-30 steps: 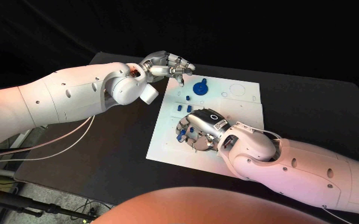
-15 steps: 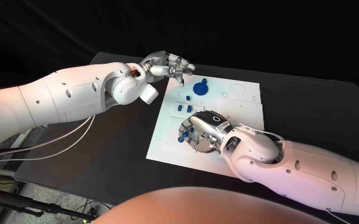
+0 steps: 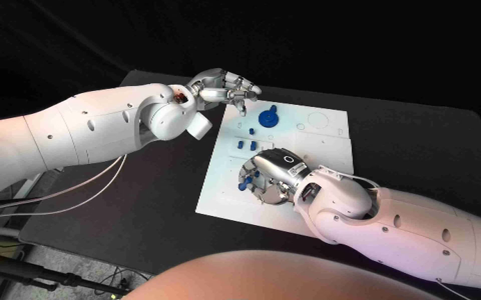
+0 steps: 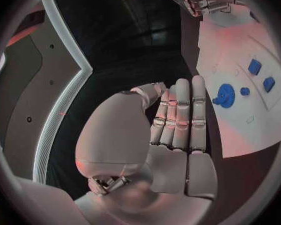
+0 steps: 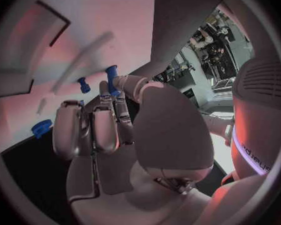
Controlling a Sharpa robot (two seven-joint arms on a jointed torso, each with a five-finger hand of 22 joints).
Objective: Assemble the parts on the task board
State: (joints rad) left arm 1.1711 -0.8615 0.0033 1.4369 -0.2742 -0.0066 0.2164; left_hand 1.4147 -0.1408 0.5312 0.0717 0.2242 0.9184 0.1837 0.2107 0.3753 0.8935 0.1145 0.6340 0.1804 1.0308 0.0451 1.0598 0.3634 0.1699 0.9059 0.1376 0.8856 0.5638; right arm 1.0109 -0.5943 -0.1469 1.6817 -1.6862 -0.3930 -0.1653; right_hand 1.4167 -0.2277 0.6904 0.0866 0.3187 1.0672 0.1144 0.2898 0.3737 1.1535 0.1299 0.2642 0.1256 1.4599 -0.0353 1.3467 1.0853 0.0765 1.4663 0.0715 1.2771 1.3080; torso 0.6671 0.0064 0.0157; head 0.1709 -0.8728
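Note:
The white task board (image 3: 321,148) lies in the middle of the table. A round blue part (image 3: 269,117) stands near its far edge, with a small blue part (image 3: 251,131) and two blue blocks (image 3: 247,145) nearer to me. My right hand (image 3: 267,176) is low over the board's near left area. Its thumb and a finger pinch an upright blue peg (image 5: 111,79). A second blue peg (image 5: 83,85) stands beside it, and another blue piece (image 3: 242,184) lies by the fingers. My left hand (image 3: 222,90) hovers off the board's far left corner, fingers partly curled and holding nothing (image 4: 178,135).
Black table (image 3: 131,196) surrounds the board, with bare room to its left and right. The board's far right part (image 3: 319,121) shows only outlined circles. My left forearm (image 3: 100,130) reaches over the table's left side.
My right hand has shifted and turned slightly over the board's near left area. The left hand has stayed where it was.

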